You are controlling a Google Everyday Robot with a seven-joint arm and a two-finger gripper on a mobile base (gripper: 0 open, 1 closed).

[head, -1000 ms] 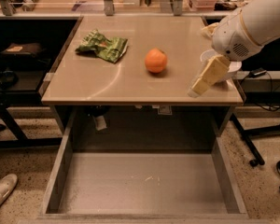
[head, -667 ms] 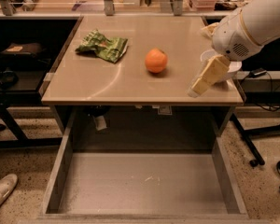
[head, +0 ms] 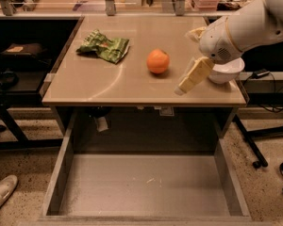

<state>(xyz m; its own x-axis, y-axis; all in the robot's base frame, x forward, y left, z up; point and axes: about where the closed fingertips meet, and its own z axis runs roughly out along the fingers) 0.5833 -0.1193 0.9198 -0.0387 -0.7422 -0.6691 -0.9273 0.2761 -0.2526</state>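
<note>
My gripper (head: 187, 80) hangs low over the right part of the tan tabletop (head: 108, 86), angled down and to the left. Nothing can be seen in it. Nearest to it is an orange (head: 158, 61), a short way to its left and apart from it. Just behind it on the right sits a white bowl (head: 225, 72), partly hidden by my white arm (head: 245, 29). A crumpled green chip bag (head: 104, 46) lies at the back left of the table.
An open grey drawer (head: 141, 185) stands pulled out below the table's front edge, with nothing in it. Dark shelving stands to the left, and a chair base and cables to the right. A white shoe (head: 1, 194) rests on the floor at the lower left.
My gripper and arm have shifted left across the table, closer to the orange. The orange, bag and drawer have not moved.
</note>
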